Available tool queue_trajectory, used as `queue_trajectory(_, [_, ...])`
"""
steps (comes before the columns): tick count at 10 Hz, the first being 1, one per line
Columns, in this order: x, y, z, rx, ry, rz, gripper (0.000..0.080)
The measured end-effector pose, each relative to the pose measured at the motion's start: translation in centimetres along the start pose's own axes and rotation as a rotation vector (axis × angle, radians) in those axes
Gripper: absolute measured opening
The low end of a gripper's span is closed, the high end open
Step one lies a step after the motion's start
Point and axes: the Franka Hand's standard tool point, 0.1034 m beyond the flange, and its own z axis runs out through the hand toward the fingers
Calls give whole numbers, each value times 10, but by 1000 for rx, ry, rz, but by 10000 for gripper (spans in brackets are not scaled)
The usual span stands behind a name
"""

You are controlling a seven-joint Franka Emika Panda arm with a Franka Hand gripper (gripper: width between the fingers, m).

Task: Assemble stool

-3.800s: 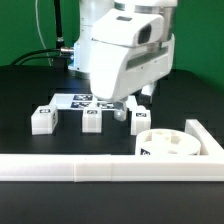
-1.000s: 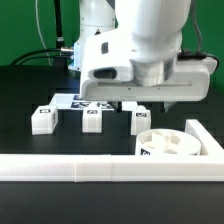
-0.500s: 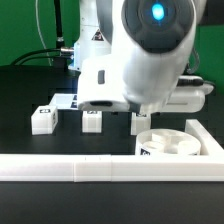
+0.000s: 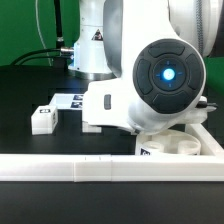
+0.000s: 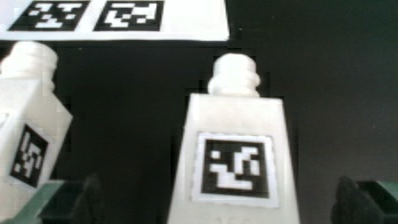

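Observation:
In the wrist view a white stool leg [image 5: 231, 140] with a black-and-white tag lies lengthwise between my fingers. My gripper [image 5: 221, 204] is open, one dark fingertip [image 5: 71, 200] on each side of the leg and apart from it. A second leg [image 5: 25, 110] lies beside it. In the exterior view the arm's bulk hides the gripper and those legs. One leg [image 4: 40, 118] stands free at the exterior view's left. The round seat [image 4: 178, 148] shows partly under the arm at the exterior view's right.
The marker board [image 5: 118, 18] lies beyond the legs and also shows in the exterior view [image 4: 70, 100]. The long white L-shaped rail [image 4: 90, 168] runs along the front of the table and turns up beside the seat.
The arm has swung down and toward the camera. Its wrist now covers the middle and right legs, which showed earlier. The legs and seat have not moved.

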Motion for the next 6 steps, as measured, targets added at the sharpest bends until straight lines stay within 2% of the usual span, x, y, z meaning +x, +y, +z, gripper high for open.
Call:
queue_trajectory(4, [1,-4,13,5,-36,13,649])
queue_trajectory(5, [-1,-6,14,2,-49,19,506])
queue_trajectory(6, [-2,-7,15,-1,-52,17,506])
